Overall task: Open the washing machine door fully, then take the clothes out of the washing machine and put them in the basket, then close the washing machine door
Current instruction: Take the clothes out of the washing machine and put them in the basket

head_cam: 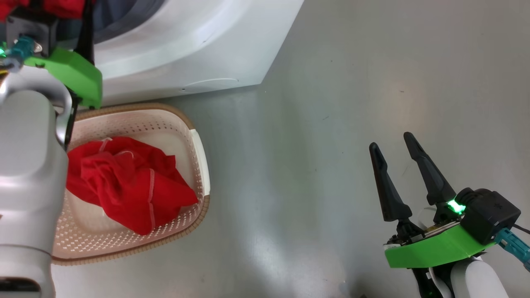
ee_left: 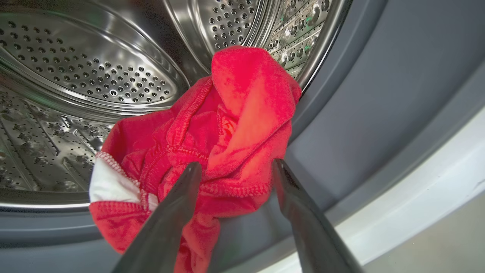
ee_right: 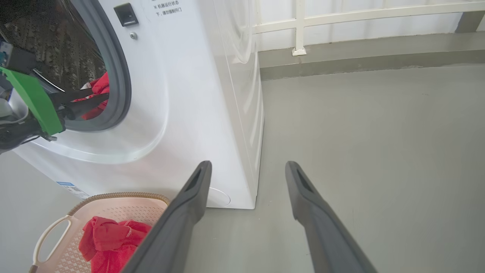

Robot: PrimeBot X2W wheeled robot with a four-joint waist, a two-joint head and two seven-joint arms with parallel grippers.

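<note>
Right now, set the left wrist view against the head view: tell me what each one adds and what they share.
Left wrist view adds: the perforated drum, the grey rubber ring, and the open left gripper with its tips flanking a red garment at the drum mouth. Head view adds: the basket holding a second red garment, and the open right gripper above the floor. Shared: the washing machine's white front and red fabric at its opening.

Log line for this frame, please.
phase: unloading | left end effector: open, at red garment in drum mouth | right end effector: open, idle over floor | basket: second red garment inside
</note>
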